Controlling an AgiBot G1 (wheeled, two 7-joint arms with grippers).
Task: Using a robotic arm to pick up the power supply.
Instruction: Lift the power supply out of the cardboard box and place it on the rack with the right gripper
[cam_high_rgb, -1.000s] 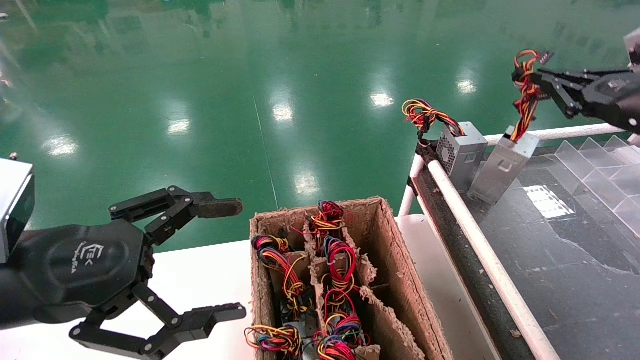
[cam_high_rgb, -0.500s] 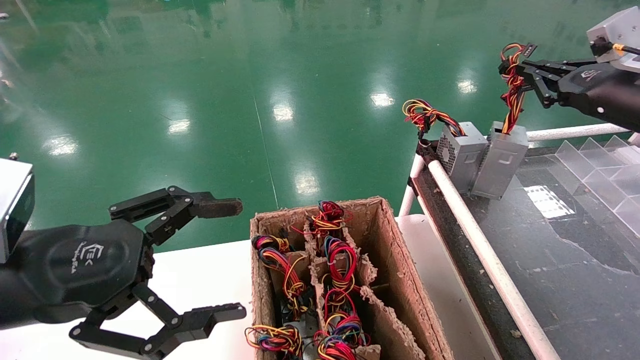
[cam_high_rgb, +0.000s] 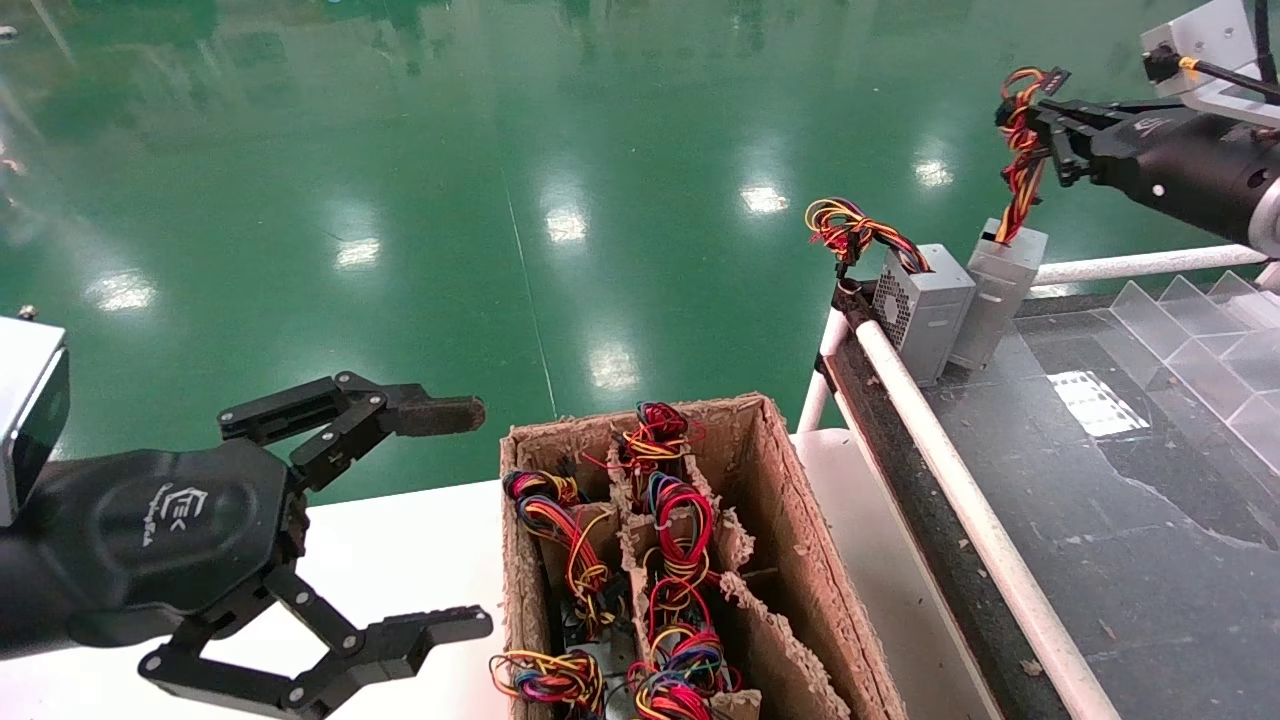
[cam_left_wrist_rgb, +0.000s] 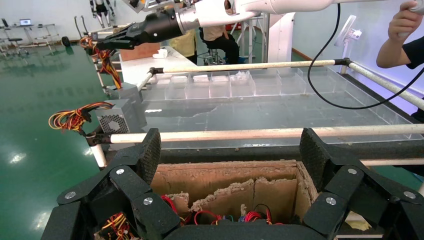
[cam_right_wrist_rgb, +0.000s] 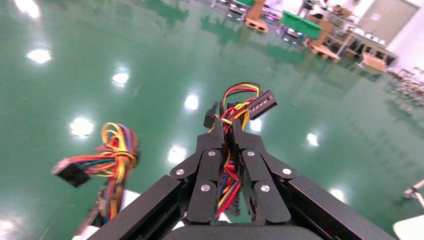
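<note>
Cardboard box (cam_high_rgb: 800, 560), near centre: I count several coloured wire bundles (cam_high_rgb: 680, 540) in its compartments. Right gripper (cam_high_rgb: 1040, 125), far right: pinches wires of power supply (cam_high_rgb: 998, 290) beside vented box (cam_high_rgb: 925, 310). Left gripper (cam_high_rgb: 455, 520): spread, white logo unreadable.

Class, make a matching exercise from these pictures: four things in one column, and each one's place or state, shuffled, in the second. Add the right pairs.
1. right end effector
2. left end effector
3. power supply
4. cardboard box

a. open, holding nothing
b. full of coloured wire bundles
c. shut on the wire bundle
d. grey, beside the vented power supply, wires pulled upward

Pairs: 1-c, 2-a, 3-d, 4-b
</note>
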